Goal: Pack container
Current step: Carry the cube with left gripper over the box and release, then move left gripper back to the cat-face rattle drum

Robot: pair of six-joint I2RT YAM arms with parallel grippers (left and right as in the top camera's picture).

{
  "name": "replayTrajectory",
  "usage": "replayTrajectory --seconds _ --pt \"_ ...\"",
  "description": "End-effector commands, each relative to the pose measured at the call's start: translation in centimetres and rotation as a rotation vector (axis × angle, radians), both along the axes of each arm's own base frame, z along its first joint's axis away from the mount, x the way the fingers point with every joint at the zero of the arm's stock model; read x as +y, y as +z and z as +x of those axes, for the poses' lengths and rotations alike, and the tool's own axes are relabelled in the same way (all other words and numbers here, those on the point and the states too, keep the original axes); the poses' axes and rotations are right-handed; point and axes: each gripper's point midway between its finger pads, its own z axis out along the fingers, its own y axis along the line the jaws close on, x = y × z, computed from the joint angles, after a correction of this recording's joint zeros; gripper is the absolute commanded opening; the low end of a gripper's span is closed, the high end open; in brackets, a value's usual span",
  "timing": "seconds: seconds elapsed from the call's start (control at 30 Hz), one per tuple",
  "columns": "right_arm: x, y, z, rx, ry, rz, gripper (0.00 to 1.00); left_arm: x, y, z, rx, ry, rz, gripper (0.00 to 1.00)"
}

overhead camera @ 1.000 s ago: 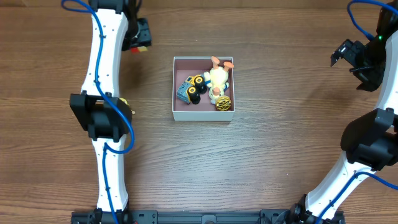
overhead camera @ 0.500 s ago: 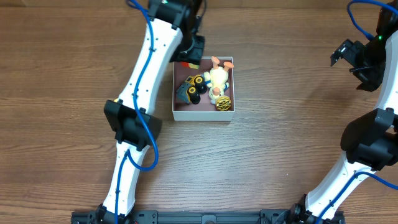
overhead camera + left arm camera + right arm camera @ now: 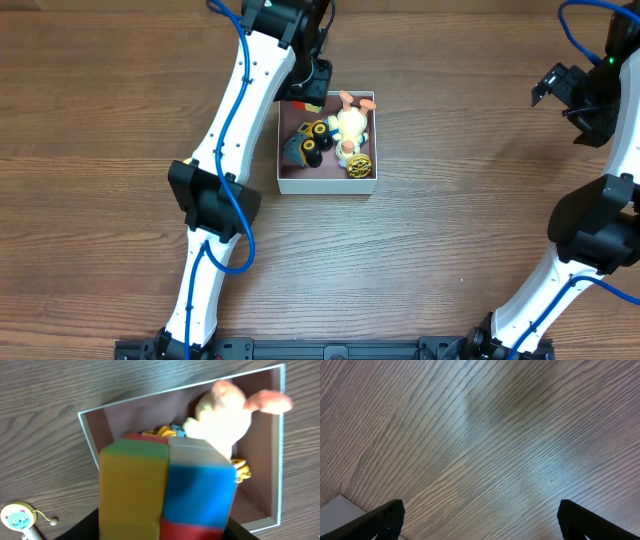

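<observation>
Left jaws, clamped on a multicoloured block [image 3: 167, 490], hang above the far-left corner of the container [image 3: 325, 186] (mid-counter, toward the far edge): placement step likely, next lower and release beside the plush toy [image 3: 220, 420]; right jaws gape empty.

Overhead faces straight down; left wrist, close above, shares the container [image 3: 325, 185], seemingly tilted.
</observation>
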Motion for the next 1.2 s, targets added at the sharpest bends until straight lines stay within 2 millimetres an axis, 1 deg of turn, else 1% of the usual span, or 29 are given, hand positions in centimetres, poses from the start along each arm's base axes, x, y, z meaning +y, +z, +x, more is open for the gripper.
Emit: replayTrajectory --seconds 0.0,0.07,0.1,0.13,0.23,0.27,0.33,0.43,0.5,0.57,0.63,0.73,0.77,0.8,0.87,0.93,0.97,1.0,1.07,1.17 --pt "0.1 0.8 0.0 -0.022 0.003 -0.006 1.00 0.6 -1.1 -0.4 0.033 0.003 0.035 0.57" --pt "0.1 0.8 0.0 -0.022 0.003 -0.006 1.00 0.9 -1.2 -0.3 0.030 0.006 0.050 0.59" --pt "0.1 0.8 0.0 -0.022 0.003 -0.006 1.00 1.1 -1.2 -0.2 0.028 0.008 0.056 0.63" --pt "0.1 0.8 0.0 -0.022 0.003 -0.006 1.00 1.1 -1.2 -0.2 0.027 0.007 0.057 0.80" --pt "0.1 0.8 0.0 -0.022 0.003 -0.006 1.00 1.2 -1.2 -0.1 0.025 0.007 0.061 0.80" --pt "0.1 0.8 0.0 -0.022 0.003 -0.006 1.00 1.4 -1.2 -0.1 0.023 0.009 0.067 0.82" --pt "0.1 0.8 0.0 -0.022 0.003 -0.006 1.00 1.7 -1.1 0.1 0.016 0.014 0.075 1.00" --pt "0.1 0.8 0.0 -0.022 0.003 -0.006 1.00 2.4 -0.4 0.6 -0.006 0.033 0.074 1.00" --pt "0.1 0.8 0.0 -0.022 0.003 -0.006 1.00 3.2 0.7 0.9 -0.034 0.056 0.061 1.00" --pt "0.1 0.8 0.0 -0.022 0.003 -0.007 1.00 4.3 2.7 1.2 -0.077 0.104 0.041 1.00" --pt "0.1 0.8 0.0 -0.021 0.003 -0.007 1.00 5.5 5.1 1.2 -0.123 0.159 0.017 1.00" --pt "0.1 0.8 0.0 -0.022 0.003 -0.006 1.00 7.8 9.2 0.7 -0.203 0.228 -0.023 1.00" --pt "0.1 0.8 0.0 -0.022 0.003 -0.006 1.00 8.5 10.5 0.3 -0.227 0.245 -0.044 1.00" --pt "0.1 0.8 0.0 -0.022 0.003 -0.006 1.00 9.1 12.2 -0.2 -0.257 0.261 -0.073 1.00" --pt "0.1 0.8 0.0 -0.022 0.003 -0.006 1.00 10.1 14.6 -1.1 -0.304 0.280 -0.105 1.00" --pt "0.1 0.8 0.0 -0.022 0.003 -0.006 1.00 11.1 16.4 -2.3 -0.338 0.296 -0.119 1.00" --pt "0.1 0.8 0.0 -0.022 0.003 -0.006 1.00 11.5 17.0 -3.1 -0.344 0.303 -0.119 1.00" --pt "0.1 0.8 0.0 -0.022 0.003 -0.006 1.00 11.9 17.3 -3.9 -0.341 0.308 -0.114 1.00" --pt "0.1 0.8 0.0 -0.022 0.003 -0.007 1.00 12.7 16.9 -5.7 -0.311 0.317 -0.084 1.00" --pt "0.1 0.8 0.1 -0.022 0.003 -0.007 1.00 14.7 14.7 -9.3 -0.225 0.377 0.017 1.00"
